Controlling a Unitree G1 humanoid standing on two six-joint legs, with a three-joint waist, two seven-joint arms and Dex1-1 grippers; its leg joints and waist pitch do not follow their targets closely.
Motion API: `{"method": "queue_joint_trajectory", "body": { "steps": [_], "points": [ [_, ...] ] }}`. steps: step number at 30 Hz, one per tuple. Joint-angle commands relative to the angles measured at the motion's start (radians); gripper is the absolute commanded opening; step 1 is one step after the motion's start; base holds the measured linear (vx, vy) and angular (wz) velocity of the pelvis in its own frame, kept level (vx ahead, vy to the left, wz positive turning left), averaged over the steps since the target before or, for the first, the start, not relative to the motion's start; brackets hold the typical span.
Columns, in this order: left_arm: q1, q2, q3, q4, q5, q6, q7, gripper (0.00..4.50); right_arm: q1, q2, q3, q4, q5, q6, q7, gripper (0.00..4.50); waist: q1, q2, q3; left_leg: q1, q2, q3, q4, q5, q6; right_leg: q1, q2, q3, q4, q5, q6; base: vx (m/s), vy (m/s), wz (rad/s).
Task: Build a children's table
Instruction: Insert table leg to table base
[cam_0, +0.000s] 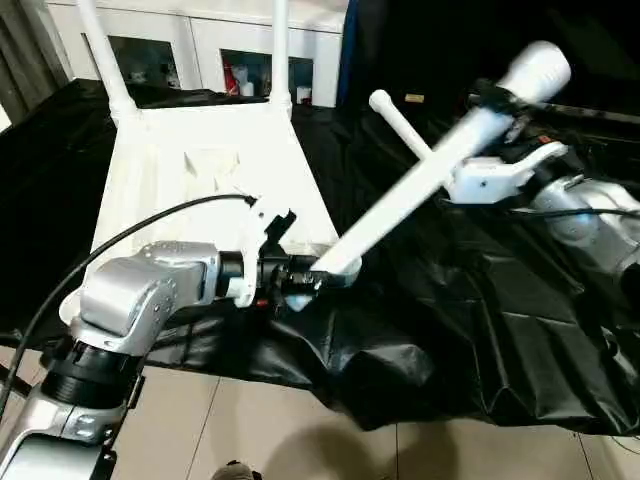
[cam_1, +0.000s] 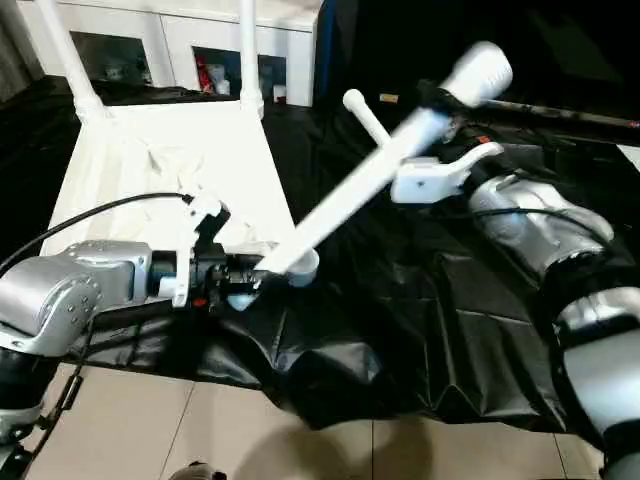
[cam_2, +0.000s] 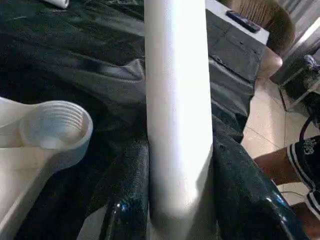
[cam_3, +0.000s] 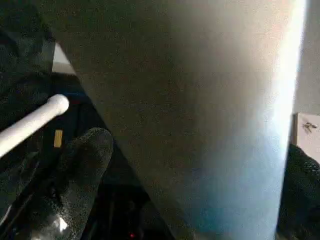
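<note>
No writing is legible anywhere. Your left gripper (cam_0: 300, 278) is clamped on the lower end of a smooth white tubular leg (cam_0: 420, 175), just off the near right corner of the ribbed white plastic tabletop (cam_0: 200, 170), beside its round threaded socket (cam_2: 55, 125). Your right gripper (cam_0: 497, 100) straddles the leg's flared upper end, fingers spread wide. A crinkled glossy black sheet (cam_0: 480, 320) lies underneath. Two legs (cam_0: 103, 55) stand in the far corners.

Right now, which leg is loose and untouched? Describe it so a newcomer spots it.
Start at the upturned white tabletop on the black sheet. Right of it a long leg slants up, held by the left tool. The loose leg lies behind it, thinner-looking, flat on the sheet.
</note>
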Motion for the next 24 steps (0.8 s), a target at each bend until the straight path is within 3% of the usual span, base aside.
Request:
{"method": "queue_joint_trajectory", "body": {
  "steps": [1, 7, 10, 16, 21, 24],
  "points": [
    [-0.006, 0.008, 0.000, -0.028, -0.009, -0.006, -0.011, 1.43, -0.016, 0.002, -0.003, 0.048, 0.019, -0.022, 0.014, 4.21, -0.005, -0.006, -0.072, 0.011, 0.004, 0.005, -0.054, -0.229, -0.019, 0.053, -0.043, 0.052, -0.077, -0.199, -0.133, 0.000, 0.000, 0.00],
    [-0.007, 0.029, -0.005, -0.030, 0.015, -0.038, -0.017, 1.43, -0.011, 0.015, -0.007, 0.088, 0.033, -0.052, 0.034, 3.73, -0.004, -0.004, -0.075, 0.008, 0.004, 0.005, -0.053, -0.202, -0.008, 0.055, -0.041, 0.053, -0.070, -0.138, -0.149, 0.000, 0.000, 0.00],
    [-0.006, 0.040, -0.003, -0.024, 0.028, -0.046, -0.015, 1.43, -0.005, 0.023, -0.001, 0.113, 0.042, -0.071, 0.048, 3.36, -0.005, -0.006, -0.075, 0.010, 0.004, 0.006, -0.053, -0.206, -0.009, 0.054, -0.041, 0.053, -0.069, -0.139, -0.154, 0.000, 0.000, 0.00],
    [-0.006, 0.054, -0.003, -0.025, 0.043, -0.065, -0.013, 1.43, 0.008, 0.033, 0.003, 0.119, 0.056, -0.089, 0.069, 3.10, -0.006, -0.003, -0.073, 0.011, 0.005, 0.005, -0.054, -0.221, -0.012, 0.054, -0.042, 0.053, -0.071, -0.161, -0.150, 0.000, 0.000, 0.00],
    [0.007, 0.081, -0.022, -0.036, 0.073, -0.123, -0.032, 1.43, 0.045, 0.062, -0.043, 0.128, 0.135, -0.102, 0.141, 2.54, -0.007, -0.003, -0.075, 0.010, 0.007, 0.004, -0.054, -0.224, -0.007, 0.054, -0.043, 0.054, -0.071, -0.154, -0.150, 0.000, 0.000, 0.00],
    [0.012, 0.083, -0.015, -0.038, 0.075, -0.132, -0.036, 1.43, 0.057, 0.072, -0.057, 0.135, 0.160, -0.107, 0.163, 2.48, -0.006, -0.001, -0.076, 0.011, 0.007, 0.005, -0.054, -0.214, -0.006, 0.054, -0.042, 0.054, -0.068, -0.126, -0.167, 0.000, 0.000, 0.00]
  ]
}}
